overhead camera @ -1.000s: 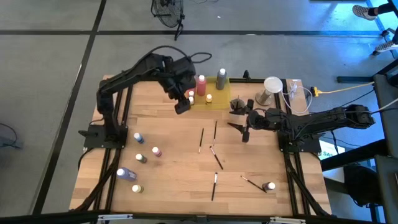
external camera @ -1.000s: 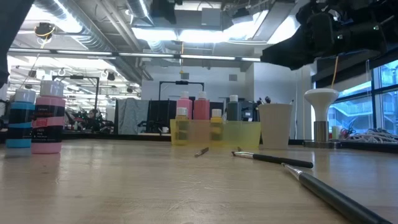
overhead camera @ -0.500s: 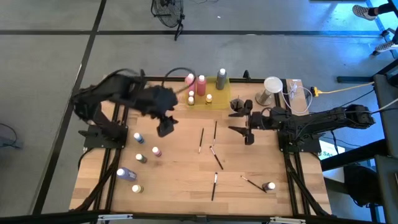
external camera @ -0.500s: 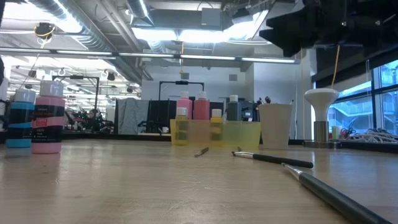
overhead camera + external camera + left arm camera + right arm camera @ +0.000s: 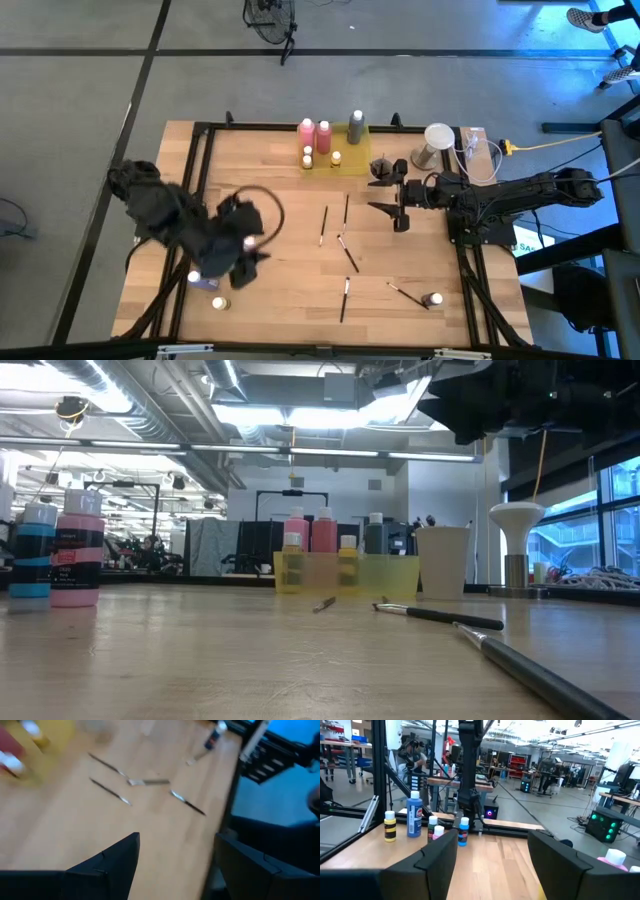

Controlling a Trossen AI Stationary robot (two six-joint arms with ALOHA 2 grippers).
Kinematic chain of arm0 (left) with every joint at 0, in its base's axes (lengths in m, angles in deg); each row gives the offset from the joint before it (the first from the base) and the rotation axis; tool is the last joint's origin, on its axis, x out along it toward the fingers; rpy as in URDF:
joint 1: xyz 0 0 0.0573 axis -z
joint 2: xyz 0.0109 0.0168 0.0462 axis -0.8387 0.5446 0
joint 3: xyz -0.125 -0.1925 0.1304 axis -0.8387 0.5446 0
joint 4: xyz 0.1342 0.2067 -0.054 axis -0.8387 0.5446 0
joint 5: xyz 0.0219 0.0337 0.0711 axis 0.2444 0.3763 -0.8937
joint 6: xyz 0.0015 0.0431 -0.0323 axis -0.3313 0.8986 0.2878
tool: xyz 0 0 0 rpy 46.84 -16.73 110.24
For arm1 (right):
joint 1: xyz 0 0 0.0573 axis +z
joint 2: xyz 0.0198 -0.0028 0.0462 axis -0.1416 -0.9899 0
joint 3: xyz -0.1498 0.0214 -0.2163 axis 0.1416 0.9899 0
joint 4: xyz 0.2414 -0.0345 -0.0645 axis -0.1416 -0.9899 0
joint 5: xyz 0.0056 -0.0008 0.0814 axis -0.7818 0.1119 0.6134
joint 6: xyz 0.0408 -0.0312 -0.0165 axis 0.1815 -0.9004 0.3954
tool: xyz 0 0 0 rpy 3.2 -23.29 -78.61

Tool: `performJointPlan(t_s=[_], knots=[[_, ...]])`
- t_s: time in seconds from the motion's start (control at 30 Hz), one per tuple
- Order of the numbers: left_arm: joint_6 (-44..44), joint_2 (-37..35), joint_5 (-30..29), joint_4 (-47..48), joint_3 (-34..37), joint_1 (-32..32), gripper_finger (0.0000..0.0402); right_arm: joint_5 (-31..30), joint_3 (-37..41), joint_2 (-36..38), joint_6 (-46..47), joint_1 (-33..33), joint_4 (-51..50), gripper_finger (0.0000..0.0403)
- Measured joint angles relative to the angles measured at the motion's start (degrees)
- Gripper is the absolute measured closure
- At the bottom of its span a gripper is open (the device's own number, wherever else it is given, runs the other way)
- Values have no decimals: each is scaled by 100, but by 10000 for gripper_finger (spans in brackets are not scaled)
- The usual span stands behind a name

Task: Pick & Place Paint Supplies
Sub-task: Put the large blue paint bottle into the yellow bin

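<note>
Over the bench's left front part [image 5: 290,300], the left gripper [image 5: 243,268] is seen above the small bottles lying there, jaws spread apart and nothing between them; in the left wrist view its two dark fingers [image 5: 107,862] stand apart over bare wood. Near it a white-capped small pink bottle [image 5: 250,242], a larger purple bottle [image 5: 203,281] and a white-capped small yellow bottle [image 5: 219,302] are seen on the bench.

The right gripper [image 5: 395,200] is held just right of the bench's middle, jaws spread, nothing held; the gap is clear in the right wrist view.

At the far edge a translucent yellow tray [image 5: 352,160] is placed, with a pink bottle [image 5: 324,134], a second pink bottle [image 5: 306,129], a grey bottle [image 5: 357,124] and three tiny pale-capped bottles [image 5: 335,157] in or at it; exact compartments cannot be told. A grey-beige cup [image 5: 442,561] stands just right of the tray in the low view.

At mid bench several paintbrushes [image 5: 324,225] are scattered, well apart from the tray, and one more brush [image 5: 407,294] lies beside a small white-capped bottle [image 5: 432,299] near the right front corner.
</note>
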Motion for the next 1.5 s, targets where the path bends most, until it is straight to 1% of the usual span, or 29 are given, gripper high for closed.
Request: performJointPlan(t_s=[0.17,0.3,0.37,0.43,0.5,0.63,0.7,0.73,0.83,0.9,1.0,1.13,1.23,1.4,1.5], knots=[[-1257,294,471,-2,0,613,162,155,2,0,253,4,-9,158],[-2092,524,716,0,0,932,176,282,2,0,350,4,-2,158],[-2433,617,760,-1,0,1042,184,296,2,0,350,9,15,158],[-2562,694,836,0,0,1134,192,295,2,0,350,9,30,158],[-2443,773,836,0,0,1213,201,295,0,0,350,9,61,158],[-1440,940,748,-12,0,1409,213,295,2,0,356,9,57,158],[-1203,1015,734,-6,0,1486,214,295,0,0,401,9,43,157],[-1239,1022,836,-7,4,1496,214,293,2,0,432,9,38,157],[-1860,912,1426,-3,4,1406,213,295,2,0,460,9,6,157],[-2086,821,1454,-2,4,1374,212,295,2,0,508,9,-2,157],[-2115,576,1216,-4,4,1400,213,295,2,0,601,9,-39,157],[-2144,34,532,2,0,1533,214,293,1,0,706,9,-110,157],[-2060,-217,113,0,0,1656,214,293,2,0,765,9,-118,157],[-1408,-531,56,-8,19,1668,213,276,2,0,763,7,-114,157],[-1253,-939,54,-22,451,1673,213,275,2,0,763,2,-111,157]])
